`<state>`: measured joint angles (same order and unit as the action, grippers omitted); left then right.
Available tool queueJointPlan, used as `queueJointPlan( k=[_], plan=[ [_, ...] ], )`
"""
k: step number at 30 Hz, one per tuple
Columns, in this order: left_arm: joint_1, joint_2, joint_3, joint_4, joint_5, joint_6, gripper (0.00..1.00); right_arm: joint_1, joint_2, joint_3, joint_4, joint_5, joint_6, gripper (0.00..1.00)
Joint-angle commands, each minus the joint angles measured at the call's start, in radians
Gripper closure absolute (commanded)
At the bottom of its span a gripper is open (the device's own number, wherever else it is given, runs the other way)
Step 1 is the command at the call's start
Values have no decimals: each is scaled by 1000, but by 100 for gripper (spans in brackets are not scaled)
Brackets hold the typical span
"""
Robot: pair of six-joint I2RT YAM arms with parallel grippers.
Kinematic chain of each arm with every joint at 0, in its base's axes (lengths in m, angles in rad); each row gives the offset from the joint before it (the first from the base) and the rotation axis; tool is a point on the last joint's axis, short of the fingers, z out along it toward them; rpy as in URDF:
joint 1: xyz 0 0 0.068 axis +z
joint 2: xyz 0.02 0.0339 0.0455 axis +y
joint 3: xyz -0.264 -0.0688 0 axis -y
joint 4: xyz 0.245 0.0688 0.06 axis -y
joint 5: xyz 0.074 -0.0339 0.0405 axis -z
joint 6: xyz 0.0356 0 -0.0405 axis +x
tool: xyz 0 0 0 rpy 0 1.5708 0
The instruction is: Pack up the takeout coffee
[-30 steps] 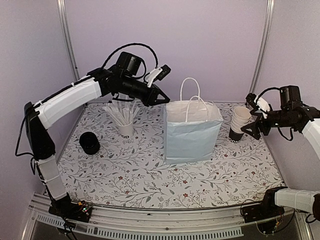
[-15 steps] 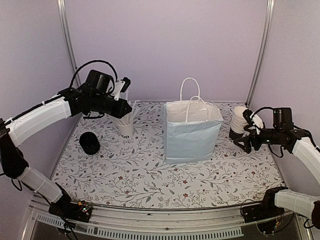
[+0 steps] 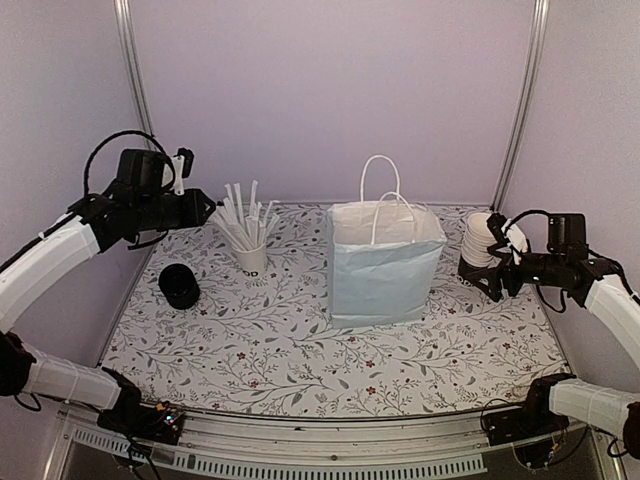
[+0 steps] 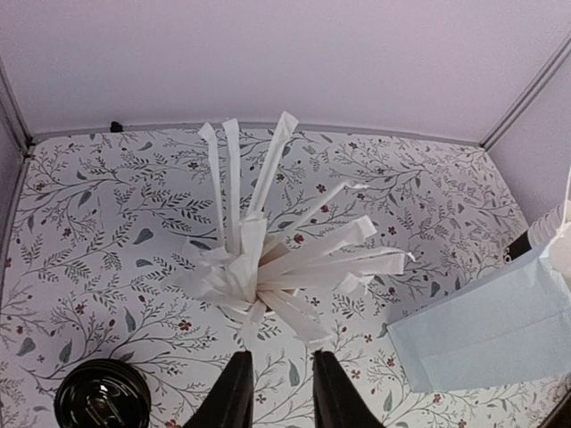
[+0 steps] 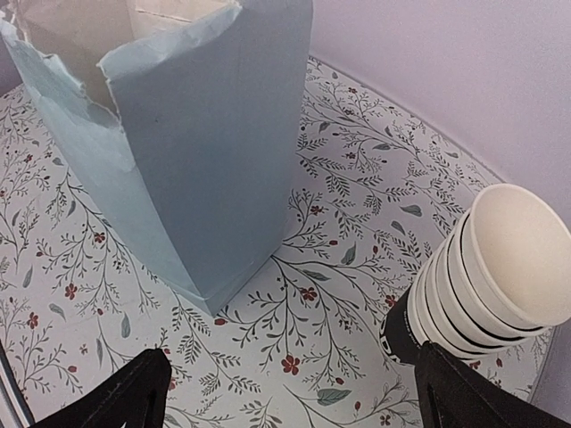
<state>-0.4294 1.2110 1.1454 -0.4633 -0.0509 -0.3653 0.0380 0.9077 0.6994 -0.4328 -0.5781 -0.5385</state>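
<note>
Creased pale blue paper bag (image 3: pixel 385 275) stands open mid-table (image 3: pixel 300 370) on the floral print. Nested white paper cups (image 3: pixel 480 245), black at the base, sit at its 3 o'clock, beside the wide-spread right gripper (image 5: pixel 293 352). White cup of wrapped straws (image 3: pixel 250 258) at 10; glossy black round lid (image 3: pixel 180 285) at 9. Left gripper (image 4: pixel 281 357) is narrowly parted and empty.

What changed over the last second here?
The left claw swung left, away from the paper bag, past the cup of straws, empty. The right claw dropped beside the stack of cups, open, gripping nothing. Bag, straws, cups and black lid stayed put.
</note>
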Motion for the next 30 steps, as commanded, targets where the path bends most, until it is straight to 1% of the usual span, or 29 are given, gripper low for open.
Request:
queueJointPlan(
  k=[1,4,8,14,19,24,30],
  plan=[
    [41,4,-14,-5,1,-65,69,-5,-9,-11,9,-27,-11,1],
    [54,37,-10,-10,38,-79,69,-4,-3,-8,1,-36,-21,1],
    [60,90,2,-19,43,-92,71,-4,-9,-9,0,-43,-23,1],
    [69,121,-10,35,92,-103,72,-4,-8,-9,-6,-51,-31,1],
    [75,158,-4,49,109,-103,77,-3,-7,-9,-8,-51,-34,1],
    [76,182,8,50,98,-95,84,-4,-7,-9,-8,-51,-37,1],
    [77,168,28,23,64,-71,99,-4,-3,-11,-8,-51,-39,1]
  ],
)
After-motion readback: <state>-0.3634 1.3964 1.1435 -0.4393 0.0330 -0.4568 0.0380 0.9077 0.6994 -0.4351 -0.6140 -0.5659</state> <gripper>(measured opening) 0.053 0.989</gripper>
